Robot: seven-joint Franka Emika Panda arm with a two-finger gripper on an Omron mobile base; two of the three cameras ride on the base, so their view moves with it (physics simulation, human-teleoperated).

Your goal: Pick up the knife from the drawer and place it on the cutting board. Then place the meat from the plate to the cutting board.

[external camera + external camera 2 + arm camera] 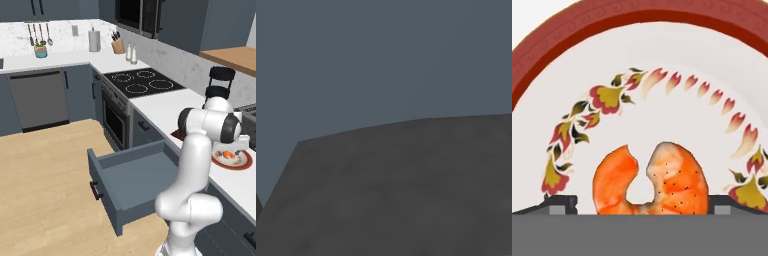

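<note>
Meat [652,180] — an orange-pink curled lump with a paler speckled patch — lies on the white centre of the plate [662,60], inside a ring of painted red and olive leaf motifs. In the hand view it sits low in the picture, directly between the two dark finger tips [559,204] that show at either side of it. The jaws stand apart, one tip on each flank of the meat; whether they touch it cannot be told.

In the left base view the plate [244,165], with its reddish-brown rim, rests on the white counter [160,107] to the right of the arm, and the meat [228,154] shows on it as small orange spots. The gripper itself is partly in sight there, just below the arm's wrist. A dark brown corner of the board [176,134] shows just left of the arm's elbow, on the counter — the rest is covered by the arm.

Drawer [135,182] stands pulled out below the counter, its dark bar handle facing the wooden floor; the visible part of its inside shows bare blue-grey bottom. The knife cannot be made out in any view.

Beyond: black cooktop [142,81], oven below it, a tan knife block [118,46] in the corner, a black tiered rack [220,82] behind the arm.
</note>
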